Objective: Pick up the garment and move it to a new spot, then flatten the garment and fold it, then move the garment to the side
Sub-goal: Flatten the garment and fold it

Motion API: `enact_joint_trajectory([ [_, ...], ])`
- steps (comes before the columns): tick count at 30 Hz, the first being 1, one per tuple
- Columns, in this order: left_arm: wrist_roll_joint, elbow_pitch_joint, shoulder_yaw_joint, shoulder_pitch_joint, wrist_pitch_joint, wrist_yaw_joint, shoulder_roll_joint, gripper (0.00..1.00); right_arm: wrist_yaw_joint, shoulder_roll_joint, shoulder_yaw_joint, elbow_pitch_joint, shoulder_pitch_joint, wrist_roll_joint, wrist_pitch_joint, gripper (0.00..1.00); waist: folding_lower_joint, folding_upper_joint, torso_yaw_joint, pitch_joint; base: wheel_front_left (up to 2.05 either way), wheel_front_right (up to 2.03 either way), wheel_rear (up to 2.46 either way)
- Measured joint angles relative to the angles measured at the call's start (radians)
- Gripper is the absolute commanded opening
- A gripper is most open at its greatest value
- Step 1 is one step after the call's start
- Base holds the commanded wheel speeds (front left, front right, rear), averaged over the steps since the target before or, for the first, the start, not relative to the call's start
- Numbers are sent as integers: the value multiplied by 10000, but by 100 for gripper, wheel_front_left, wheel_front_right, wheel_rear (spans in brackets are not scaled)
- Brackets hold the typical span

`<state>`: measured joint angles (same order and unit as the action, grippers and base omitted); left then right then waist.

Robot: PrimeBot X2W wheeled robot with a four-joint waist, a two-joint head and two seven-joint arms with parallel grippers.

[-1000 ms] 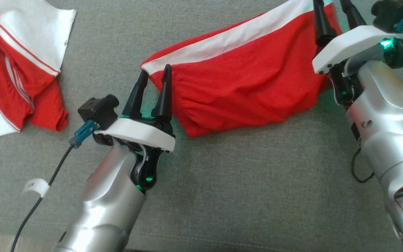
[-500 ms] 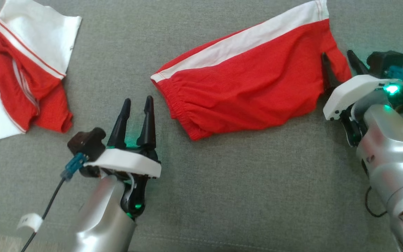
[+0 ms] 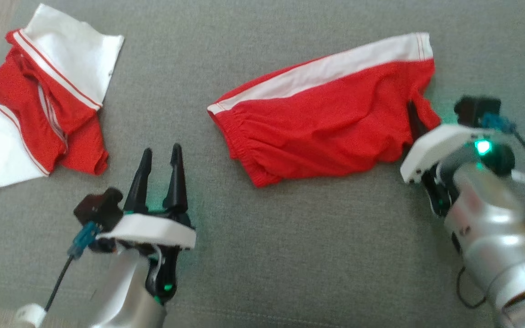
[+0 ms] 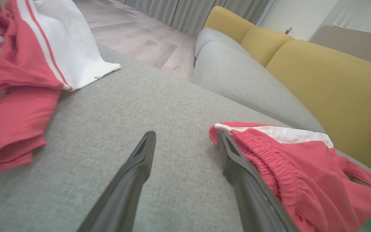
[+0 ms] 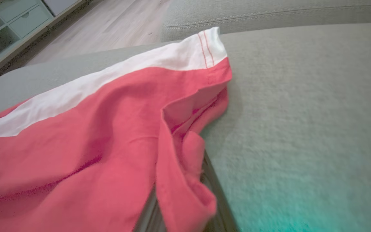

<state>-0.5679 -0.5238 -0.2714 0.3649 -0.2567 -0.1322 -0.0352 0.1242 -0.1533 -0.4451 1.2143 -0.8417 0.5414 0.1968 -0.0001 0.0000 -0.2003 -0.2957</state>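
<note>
Red shorts (image 3: 326,132) with white side stripe (image 3: 321,75) along the far edge, lying spread but rumpled on grey sofa cushion (image 3: 290,255), long axis slanting up toward the right. Gathered elastic waistband (image 3: 239,150) at the left end, stitched leg hem (image 3: 422,45) at the right end. Lower right corner bunched and folded over, pinched in the closed jaws of the right gripper (image 3: 414,116).

shorts (image 3: 326,127) centre-right on sofa (image 3: 290,255) | second garment (image 3: 48,105) at left

No readable text, brand or number appears; the white cable tag (image 3: 29,314) is too blurred to read.
</note>
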Motion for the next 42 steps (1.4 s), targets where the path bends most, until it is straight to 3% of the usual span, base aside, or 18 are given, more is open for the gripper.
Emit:
enact_joint_trajectory([
  [12,407,-65,1271,-2047,2,15,-13,100,0,-282,332,-1181,2759,1810,468,0,-2,0,664,1570,0,0,0],
  [19,176,-61,1415,-2725,2,17,-27,100,0,-788,890,-2006,3558,1551,510,0,-1,0,1035,2033,0,0,0],
  [21,178,-65,1294,-2691,2,19,-29,100,-2,-683,1112,-2788,3541,922,512,0,2,0,910,2045,0,0,0],
  [25,199,-94,1034,-2695,2,17,-29,100,-2,119,940,-4025,3415,270,514,0,1,0,655,2111,0,0,0],
  [28,236,-111,986,-2697,2,17,-27,100,0,500,430,-4596,3365,92,518,0,1,0,488,2148,0,0,0],
  [31,238,-184,972,-2722,2,17,-42,100,0,844,-777,-4832,3382,159,539,0,1,0,207,2235,0,0,0],
  [32,238,-196,953,-2730,2,17,-42,100,0,867,-1218,-4740,3407,295,523,20,1,0,114,2274,0,0,0],
  [33,268,-207,924,-2735,2,17,-42,100,0,880,-1586,-4627,3443,533,479,91,1,0,26,2316,0,0,0],
  [34,332,-211,899,-2743,2,17,-42,100,-2,878,-1965,-4592,3482,746,479,100,1,0,-56,2358,0,0,0],
  [38,416,-203,903,-2849,2,21,-48,100,-2,855,-3607,-5241,3752,1910,487,100,0,0,-209,2544,0,0,0],
  [42,614,-96,1106,-2963,2,94,-65,100,0,945,-3931,-5256,3785,2117,508,100,1,0,55,2597,0,0,0],
])
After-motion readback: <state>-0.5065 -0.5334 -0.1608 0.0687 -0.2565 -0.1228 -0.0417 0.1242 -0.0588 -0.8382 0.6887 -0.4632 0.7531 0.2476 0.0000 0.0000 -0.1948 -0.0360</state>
